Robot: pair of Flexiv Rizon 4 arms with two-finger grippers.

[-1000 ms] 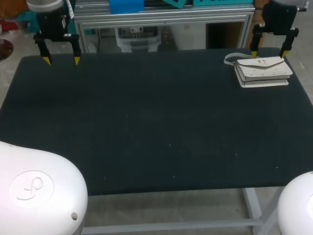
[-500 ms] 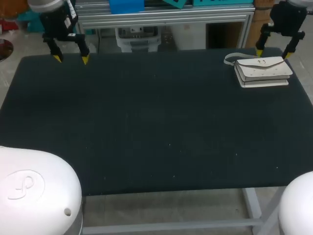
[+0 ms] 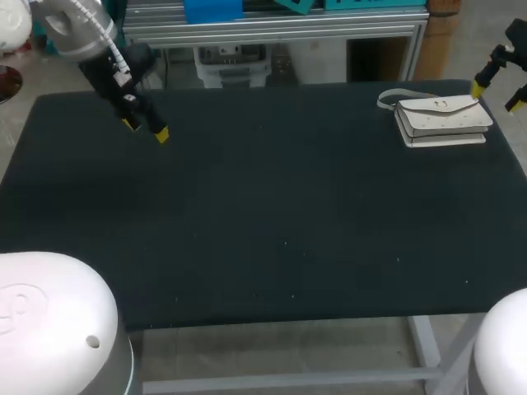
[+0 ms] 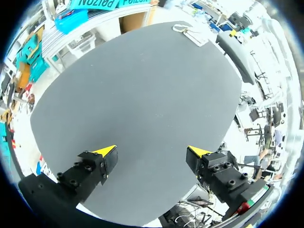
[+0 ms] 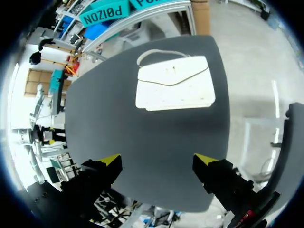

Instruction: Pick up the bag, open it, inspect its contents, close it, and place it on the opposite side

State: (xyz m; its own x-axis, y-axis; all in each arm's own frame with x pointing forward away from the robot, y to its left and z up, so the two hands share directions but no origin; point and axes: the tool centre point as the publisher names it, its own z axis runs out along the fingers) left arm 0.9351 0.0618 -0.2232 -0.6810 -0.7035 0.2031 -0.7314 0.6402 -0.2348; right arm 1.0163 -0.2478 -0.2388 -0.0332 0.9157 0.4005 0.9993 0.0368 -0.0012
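left hand [image 3: 146, 129]: fingers spread, nothing between them, above the far left part of the bench [image 3: 263, 222].
right hand [image 3: 498, 94]: fingers apart and empty, by the bench's far right corner, with the white handbag [image 3: 443, 119] ahead of it.
white handbag: lying flat, flap closed, near the far right corner.

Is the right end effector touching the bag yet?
Apart. The right wrist view shows bare table between the right end effector and the bag.

A wide table [image 3: 272, 214] with a dark, matte, faintly speckled top stands on pale metal legs [image 3: 426, 344].
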